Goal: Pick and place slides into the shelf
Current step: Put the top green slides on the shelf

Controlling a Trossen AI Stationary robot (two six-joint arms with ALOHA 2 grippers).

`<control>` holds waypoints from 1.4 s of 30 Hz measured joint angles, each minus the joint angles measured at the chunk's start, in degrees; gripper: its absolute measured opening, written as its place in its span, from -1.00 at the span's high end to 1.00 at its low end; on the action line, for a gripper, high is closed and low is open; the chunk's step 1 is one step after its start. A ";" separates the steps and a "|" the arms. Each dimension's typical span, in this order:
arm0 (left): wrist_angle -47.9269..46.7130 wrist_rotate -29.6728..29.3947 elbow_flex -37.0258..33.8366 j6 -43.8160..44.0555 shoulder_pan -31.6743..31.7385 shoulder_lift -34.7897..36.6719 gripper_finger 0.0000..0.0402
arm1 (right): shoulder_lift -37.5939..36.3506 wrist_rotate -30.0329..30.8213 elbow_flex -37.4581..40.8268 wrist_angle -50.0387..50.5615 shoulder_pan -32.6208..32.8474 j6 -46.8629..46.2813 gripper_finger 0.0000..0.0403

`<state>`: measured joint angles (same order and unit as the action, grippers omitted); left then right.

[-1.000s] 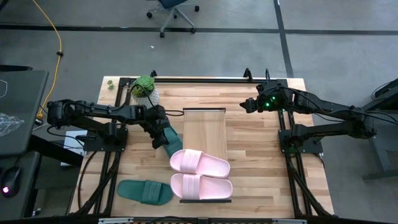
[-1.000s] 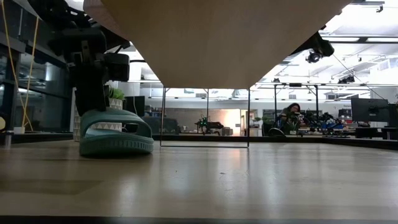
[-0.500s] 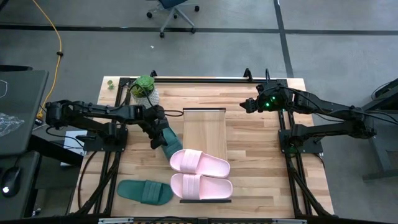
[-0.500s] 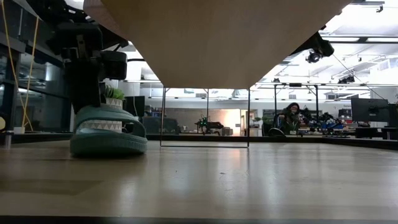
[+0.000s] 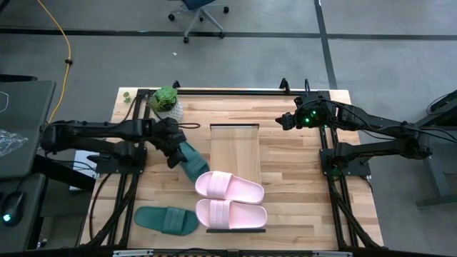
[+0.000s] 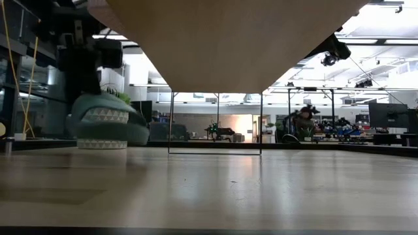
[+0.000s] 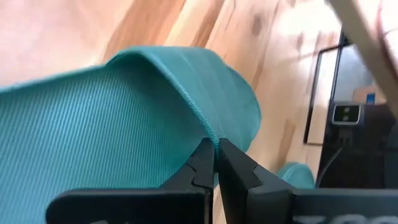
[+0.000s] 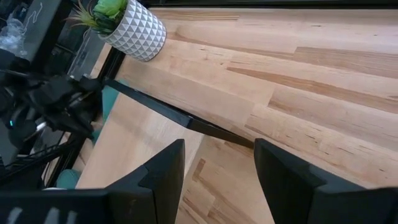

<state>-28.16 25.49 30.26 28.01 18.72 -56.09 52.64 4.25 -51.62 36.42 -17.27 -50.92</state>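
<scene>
My left gripper point(image 5: 176, 150) point(image 7: 216, 147) is shut on a dark teal slide point(image 5: 193, 163) point(image 6: 101, 124), just left of the shelf point(image 5: 234, 146). The shelf is a long light-wood board in a thin black frame. Two pale pink slides point(image 5: 228, 185) point(image 5: 230, 213) lie sole down on its near end. The second teal slide point(image 5: 166, 219) lies flat on the tabletop, near-left of the shelf. My right gripper point(image 5: 285, 120) point(image 8: 214, 180) is open above the table's far right part, touching nothing. My left gripper pinches the edge of the teal slide's ribbed strap point(image 7: 202, 124) between its two fingers point(image 7: 200, 167). It comes slanting down from the table's left. The slide sits tilted below the fingers, its other end toward the shelf; whether it is clear of the table cannot be told.
A white patterned plant pot point(image 5: 166, 103) point(image 8: 134, 28) stands at the table's far left, close behind my left arm. The far half of the shelf board is bare. Bare tabletop point(image 5: 300, 185) lies to the right of the shelf. A person sits in the room beyond point(image 6: 302, 121).
My left gripper has moved toward the table's left and a little toward its far edge, staying shut on the teal slide. The slide has come along, away from the pink slides. In the low view it has risen and shifted left.
</scene>
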 joint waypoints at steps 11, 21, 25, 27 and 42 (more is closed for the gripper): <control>-10.31 -5.07 0.07 4.34 0.00 10.49 1.00 | -0.02 0.09 0.00 0.02 0.02 0.87 0.09; -15.04 -11.89 4.87 6.96 0.00 17.10 1.00 | -0.02 0.11 0.00 -0.28 0.02 0.90 0.09; -21.29 -16.91 10.28 5.28 0.00 17.41 1.00 | -0.02 0.11 0.00 -0.26 0.02 1.07 0.09; -24.21 -19.07 13.21 4.34 0.01 17.35 1.00 | -0.01 0.13 0.00 -0.29 0.00 1.48 0.09; -22.64 -28.05 28.16 3.87 0.02 13.47 1.00 | -0.01 -3.43 0.00 -4.62 0.02 -1.27 0.09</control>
<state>-50.80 -2.56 58.42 31.88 18.74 -42.62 52.63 0.82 -51.62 31.81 -17.26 -52.18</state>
